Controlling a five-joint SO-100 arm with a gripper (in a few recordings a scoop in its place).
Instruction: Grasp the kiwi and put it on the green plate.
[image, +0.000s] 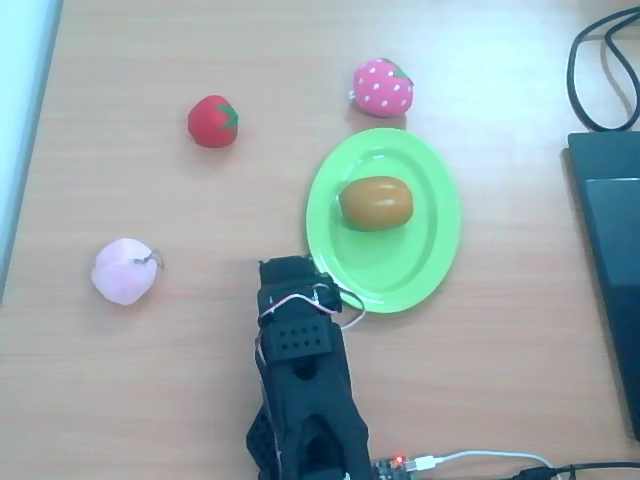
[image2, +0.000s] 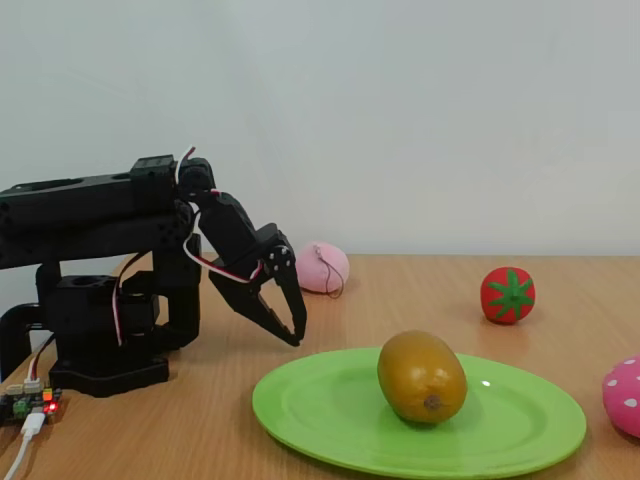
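Olive-brown kiwi (image2: 421, 377) on green plate (image2: 330, 415), gripper (image2: 287, 325) shut

The overhead view looks straight down on the tabletop (image: 500, 380), with the arm's base at the bottom edge. The fixed view sits low, near tabletop height, close to the green plate (image2: 330, 420), facing a pale wall. Both views share the plate, the kiwi (image: 375, 203) and the arm.
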